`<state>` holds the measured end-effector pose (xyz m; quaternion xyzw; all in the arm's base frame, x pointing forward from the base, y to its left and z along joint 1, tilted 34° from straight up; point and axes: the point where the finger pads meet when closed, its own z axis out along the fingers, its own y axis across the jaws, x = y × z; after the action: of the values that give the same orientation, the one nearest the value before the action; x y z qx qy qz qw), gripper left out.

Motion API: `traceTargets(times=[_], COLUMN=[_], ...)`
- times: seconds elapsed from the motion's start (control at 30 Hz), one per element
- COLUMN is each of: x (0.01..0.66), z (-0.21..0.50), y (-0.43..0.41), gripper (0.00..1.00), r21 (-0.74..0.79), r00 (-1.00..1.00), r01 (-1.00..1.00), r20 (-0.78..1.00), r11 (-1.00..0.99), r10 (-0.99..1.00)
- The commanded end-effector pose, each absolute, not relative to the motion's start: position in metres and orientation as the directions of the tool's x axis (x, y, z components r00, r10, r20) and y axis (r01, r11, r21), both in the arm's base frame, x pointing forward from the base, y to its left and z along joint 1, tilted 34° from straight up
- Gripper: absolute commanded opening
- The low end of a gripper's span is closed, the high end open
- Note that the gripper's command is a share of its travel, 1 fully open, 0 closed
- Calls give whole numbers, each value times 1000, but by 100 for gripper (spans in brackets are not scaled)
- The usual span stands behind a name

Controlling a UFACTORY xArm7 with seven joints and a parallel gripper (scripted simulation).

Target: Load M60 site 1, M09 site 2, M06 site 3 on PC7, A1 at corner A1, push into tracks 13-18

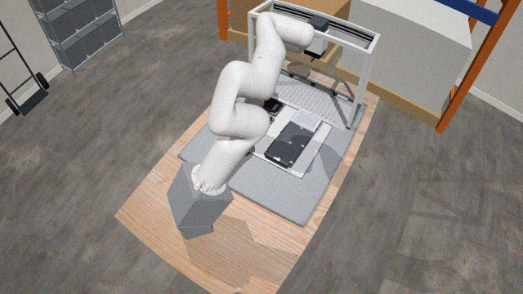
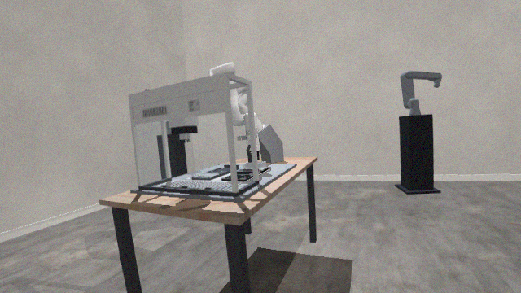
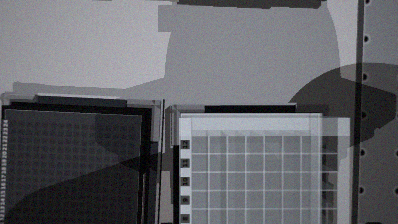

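Note:
In the wrist view the dark 384-well plate M60 [image 3: 75, 165] lies at the lower left and the pale 96-well plate M06 [image 3: 260, 170] at the lower right, each flat in its nest. In the top view the nests run in a row: the dark deep-well block M09 [image 1: 282, 153] nearest, then M60 [image 1: 296, 132], then M06 [image 1: 307, 119]. My gripper [image 1: 273, 107] is hidden there by my arm; it is open and empty. Its fingers are out of the wrist view. My arm hides part of the carrier PC7.
The instrument's white frame [image 1: 359, 61] stands over the ribbed loading rails [image 1: 310, 95] behind the nests. A strip with a row of holes [image 3: 365, 100] runs down the right of the wrist view. My grey base block [image 1: 196, 204] is at the table's near side.

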<state>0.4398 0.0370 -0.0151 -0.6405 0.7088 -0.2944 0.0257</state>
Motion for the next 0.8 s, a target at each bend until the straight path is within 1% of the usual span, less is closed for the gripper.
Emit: traceTargets(times=[0.0, 0.77], x=[442, 447], z=[-17, -29], y=[37, 32], gripper=[100, 100], r21=[-452, -452], r00=[-177, -177], r01=[-892, -892], r20=[339, 339], r11=[5, 5], r10=[-924, -924])
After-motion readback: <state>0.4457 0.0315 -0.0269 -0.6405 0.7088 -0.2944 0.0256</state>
